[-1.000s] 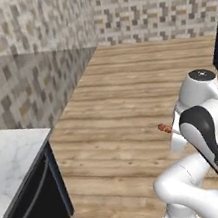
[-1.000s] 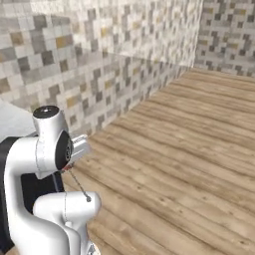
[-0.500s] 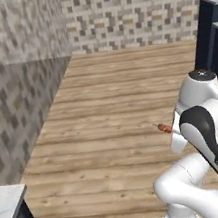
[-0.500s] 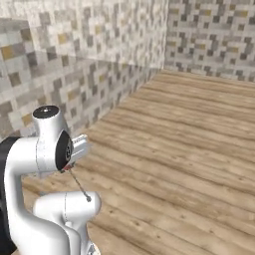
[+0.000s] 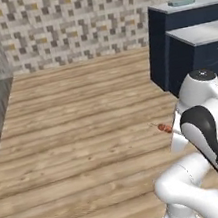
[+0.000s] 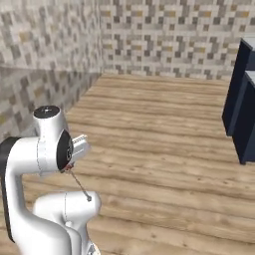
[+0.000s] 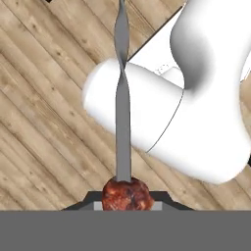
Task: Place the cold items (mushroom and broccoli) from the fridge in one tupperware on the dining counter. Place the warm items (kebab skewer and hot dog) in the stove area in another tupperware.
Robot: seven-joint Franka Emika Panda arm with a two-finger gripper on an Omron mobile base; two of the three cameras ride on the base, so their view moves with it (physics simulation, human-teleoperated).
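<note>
Where plank floor [image 5: 72, 117] ends — mosaic-tiled wall [image 5: 71, 26], navy cabinets [image 5: 192, 50].

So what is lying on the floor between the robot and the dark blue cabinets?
In the left base view, nothing: bare wooden floor reaches the dark blue cabinets. The shut end effector carries the kebab skewer.

We see a bare wooden plank floor [image 5: 82, 116]; dark blue cabinets [image 5: 192, 50] stand on it at two o'clock.
</note>
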